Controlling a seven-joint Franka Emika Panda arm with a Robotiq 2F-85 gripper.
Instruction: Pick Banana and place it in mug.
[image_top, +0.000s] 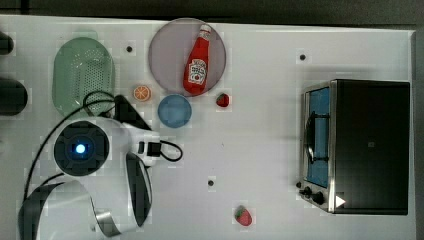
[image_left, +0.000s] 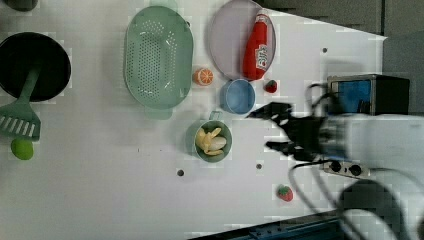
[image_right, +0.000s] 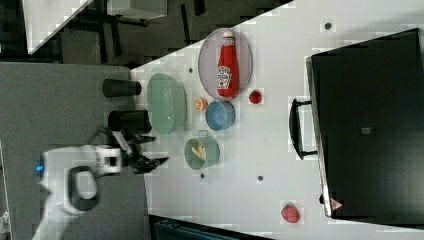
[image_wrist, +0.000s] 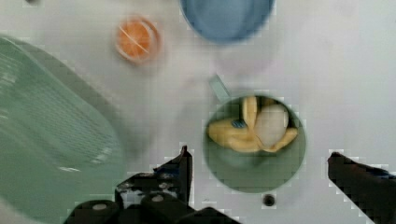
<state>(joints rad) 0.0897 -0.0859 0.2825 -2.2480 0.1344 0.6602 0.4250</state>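
The pale yellow banana (image_wrist: 238, 137) lies inside the sage-green mug (image_wrist: 254, 179), curled below the rim. In the left view the banana (image_left: 211, 141) sits in the mug (image_left: 196, 150) near the table's middle, just below the blue cup in the picture. My gripper (image_wrist: 259, 156) hangs above the mug, open, its two black fingers standing on either side of the mug with nothing between them. In the left view the gripper (image_left: 270, 127) appears to the mug's right. In the right view the gripper (image_right: 152, 149) is left of the mug (image_right: 212, 155) and the banana (image_right: 199, 150).
A blue cup (image_left: 238, 96), an orange slice (image_left: 203, 76) and a green colander (image_left: 158, 56) stand close to the mug. A ketchup bottle (image_left: 257, 46) lies on a plate (image_left: 225, 35). Two strawberries (image_left: 270, 86) (image_left: 285, 193), a toaster oven (image_top: 367, 145) and a black pan (image_left: 32, 65) stand further off.
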